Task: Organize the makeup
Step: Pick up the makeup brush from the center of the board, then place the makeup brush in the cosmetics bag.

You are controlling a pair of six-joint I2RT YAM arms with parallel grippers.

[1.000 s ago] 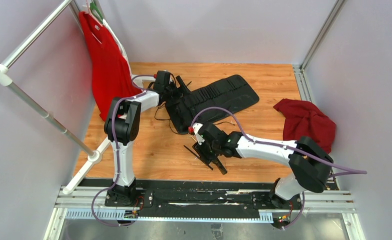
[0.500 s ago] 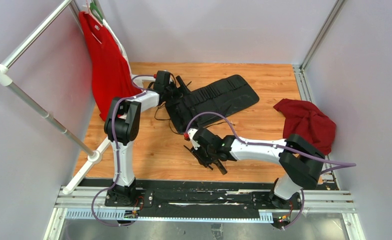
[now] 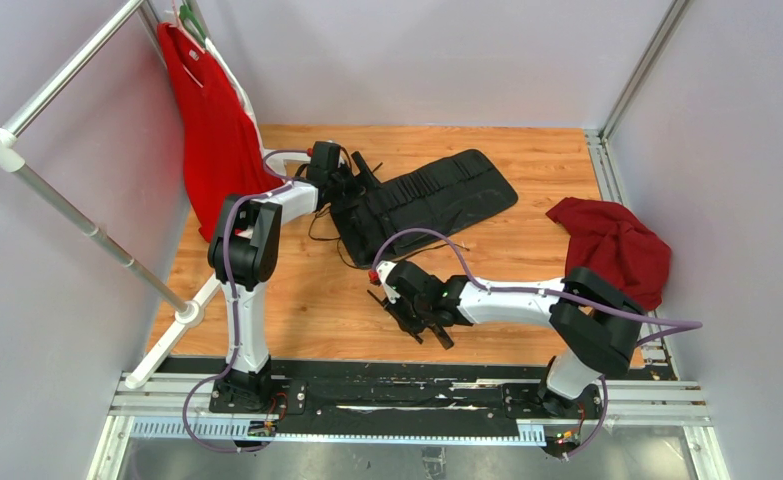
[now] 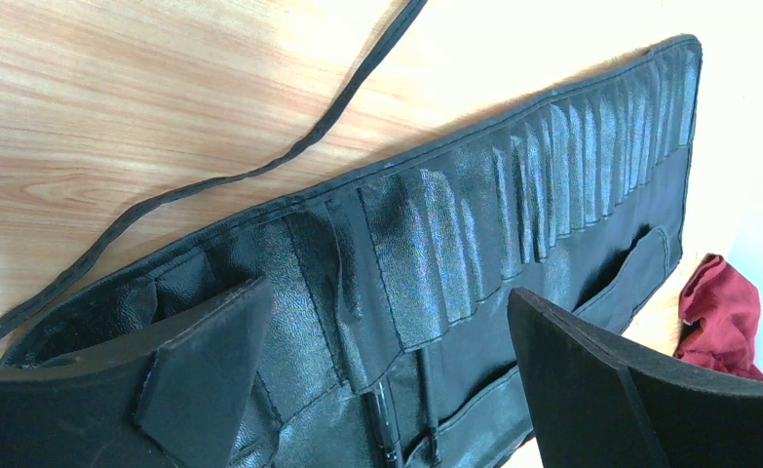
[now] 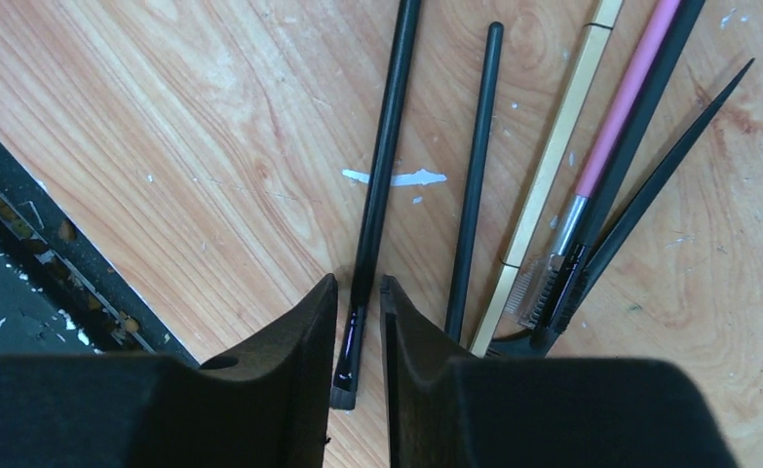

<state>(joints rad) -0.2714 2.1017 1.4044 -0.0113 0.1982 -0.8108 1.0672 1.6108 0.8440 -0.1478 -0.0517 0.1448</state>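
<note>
Several makeup brushes lie side by side on the wooden table (image 5: 211, 117): two black ones (image 5: 475, 166), a tan one (image 5: 562, 136), a pink one (image 5: 626, 97) and a black pointed one (image 5: 679, 136). My right gripper (image 5: 358, 292) is down on the table, its jaws closed narrowly on the head end of the leftmost black brush (image 5: 382, 166). In the top view it (image 3: 414, 318) sits over this pile (image 3: 385, 303). My left gripper (image 4: 389, 297) is open over the left end of the black slotted roll (image 4: 475, 224), where two brushes (image 4: 382, 419) sit in slots.
The roll (image 3: 437, 195) lies spread at the back middle, its cord (image 4: 260, 171) trailing on the wood. A dark red cloth (image 3: 612, 245) lies at the right. A red garment (image 3: 212, 130) hangs from a white rack (image 3: 67, 210) at the left. A black rail (image 5: 26, 283) borders the near edge.
My right arm has moved a little down and settled over the brush pile. My left arm has not moved.
</note>
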